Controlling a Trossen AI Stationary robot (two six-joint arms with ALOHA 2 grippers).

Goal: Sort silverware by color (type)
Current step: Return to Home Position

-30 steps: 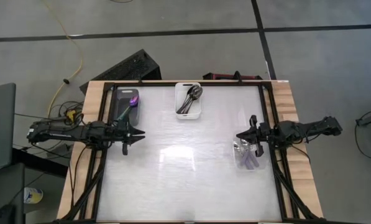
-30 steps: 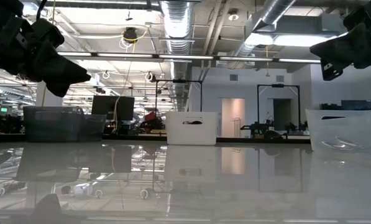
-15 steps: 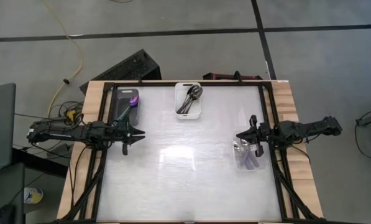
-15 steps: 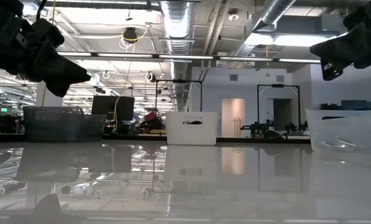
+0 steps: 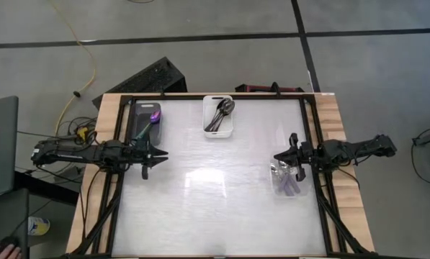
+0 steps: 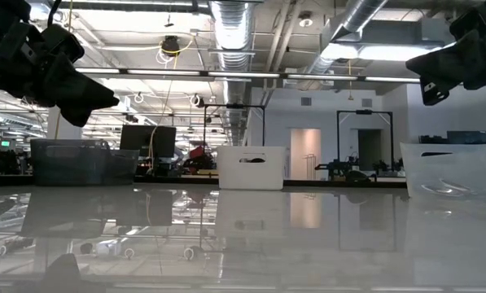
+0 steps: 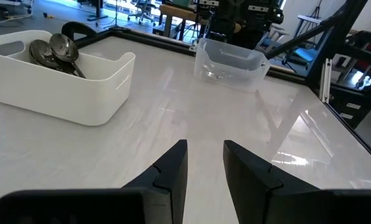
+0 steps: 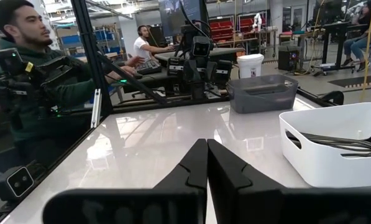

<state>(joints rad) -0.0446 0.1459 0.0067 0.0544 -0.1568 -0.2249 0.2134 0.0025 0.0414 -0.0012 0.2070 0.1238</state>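
Dark and silver spoons (image 5: pixel 222 111) lie in the white bin (image 5: pixel 219 126) at the table's far middle; they also show in the left wrist view (image 7: pixel 54 50) and the right wrist view (image 8: pixel 347 144). A purple spoon with a teal handle (image 5: pixel 153 117) lies in the grey bin (image 5: pixel 138 115) at the far left. More spoons (image 5: pixel 288 185) lie in the clear bin (image 5: pixel 278 188) on the right. My left gripper (image 5: pixel 160 155) (image 7: pixel 205 160) hovers open above the left side. My right gripper (image 5: pixel 276 157) (image 8: pixel 207 158) hovers shut by the clear bin's far end.
A black frame rail (image 5: pixel 312 144) runs around the tabletop. The wide glossy middle of the table (image 5: pixel 215 194) lies between the two arms. In the right wrist view a person (image 8: pixel 30 74) sits beyond the table's left edge, and others are farther off.
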